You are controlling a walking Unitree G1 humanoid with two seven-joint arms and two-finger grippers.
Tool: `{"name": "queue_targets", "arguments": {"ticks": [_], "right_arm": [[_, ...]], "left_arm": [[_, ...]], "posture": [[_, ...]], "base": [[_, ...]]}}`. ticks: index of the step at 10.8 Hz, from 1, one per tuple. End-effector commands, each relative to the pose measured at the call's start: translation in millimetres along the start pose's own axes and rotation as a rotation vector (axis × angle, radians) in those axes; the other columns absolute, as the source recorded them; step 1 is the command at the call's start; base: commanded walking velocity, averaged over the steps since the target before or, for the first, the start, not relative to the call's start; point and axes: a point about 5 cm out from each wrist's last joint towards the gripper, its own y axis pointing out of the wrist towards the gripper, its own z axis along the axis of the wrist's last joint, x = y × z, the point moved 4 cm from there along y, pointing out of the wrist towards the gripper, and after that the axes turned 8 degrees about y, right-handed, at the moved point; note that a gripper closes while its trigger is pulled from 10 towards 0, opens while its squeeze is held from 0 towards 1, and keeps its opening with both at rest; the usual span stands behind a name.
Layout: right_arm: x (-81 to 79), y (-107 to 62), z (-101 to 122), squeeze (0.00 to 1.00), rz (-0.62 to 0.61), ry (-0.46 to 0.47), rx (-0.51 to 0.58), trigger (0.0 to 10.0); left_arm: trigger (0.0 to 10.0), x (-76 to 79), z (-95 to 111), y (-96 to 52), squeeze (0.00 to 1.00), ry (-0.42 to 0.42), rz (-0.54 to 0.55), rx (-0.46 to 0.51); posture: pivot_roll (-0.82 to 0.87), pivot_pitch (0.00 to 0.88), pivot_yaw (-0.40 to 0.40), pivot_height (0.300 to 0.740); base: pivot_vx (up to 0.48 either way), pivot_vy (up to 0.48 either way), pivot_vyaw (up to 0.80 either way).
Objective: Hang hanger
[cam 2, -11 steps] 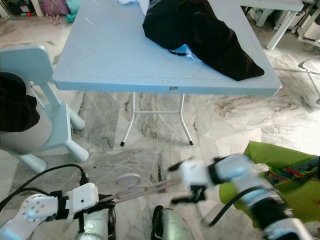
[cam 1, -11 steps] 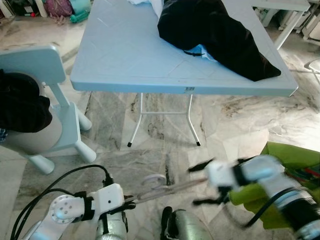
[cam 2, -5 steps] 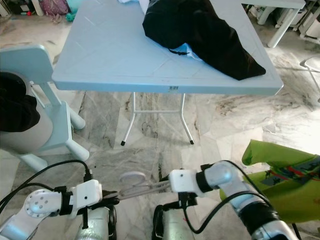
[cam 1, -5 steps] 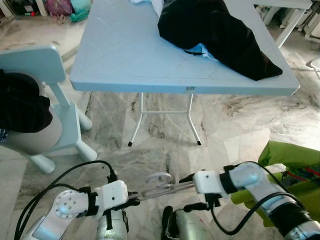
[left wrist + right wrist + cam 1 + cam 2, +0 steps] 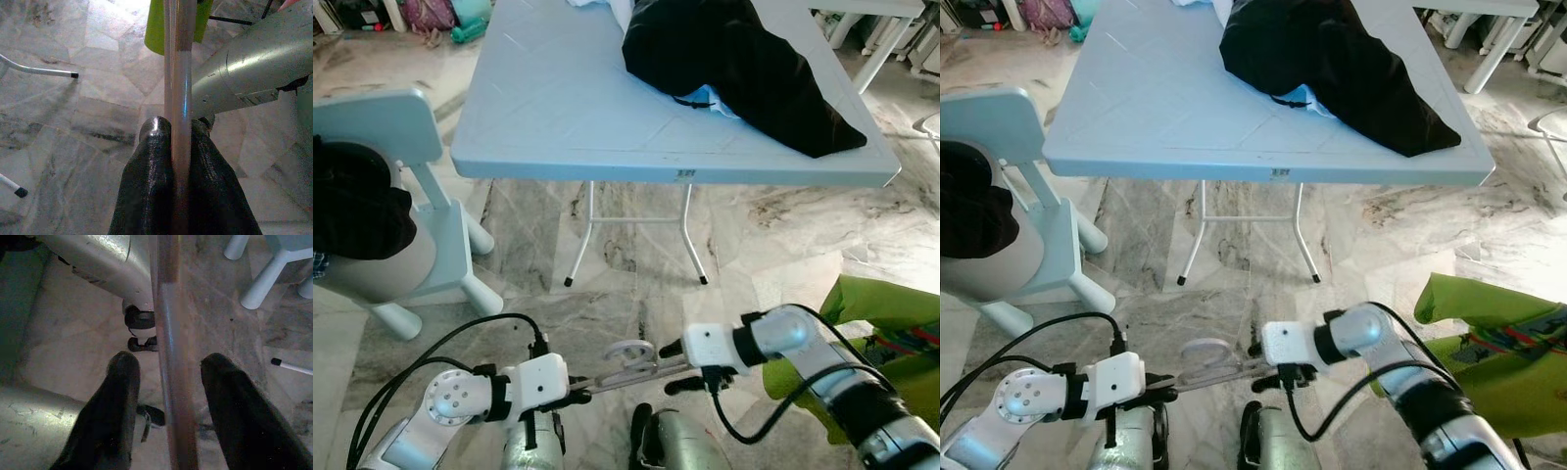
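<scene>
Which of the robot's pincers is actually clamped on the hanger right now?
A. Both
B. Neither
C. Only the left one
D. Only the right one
C: in the left wrist view the left pincer has its fingers pressed against the hanger, while the right pincer is spread with the bar passing untouched between its fingers.

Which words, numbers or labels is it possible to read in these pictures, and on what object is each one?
None can be read.
Table: a small dark mark on its front edge, perhaps a label or stamp, too small to read.
Black cloth, chair, hanger, green bag and both grippers, left gripper and right gripper: no writing is visible.
</scene>
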Motion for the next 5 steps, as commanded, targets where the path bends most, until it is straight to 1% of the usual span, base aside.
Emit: {"name": "queue_targets", "arguments": {"ticks": [1, 5], "right_arm": [[0.8, -1.1, -2, 0.00, 0.015, 0.001, -0.020, 0.0], [3.9, -12.4, -8, 0.00, 0.041, -0.002, -0.084, 0.0]], "left_arm": [[10.0, 3.9, 0, 3.1, 0.00, 0.002, -0.017, -0.004], [10.0, 6.1, -4, 4.4, 0.00, 0.003, -0.026, -0.016]], "posture": [[0.04, 0.190, -0.045, 0.740], [0.04, 0.186, -0.045, 0.740]], "base": [[0.000, 0.000, 0.00], [0.000, 0.000, 0.00]]}}
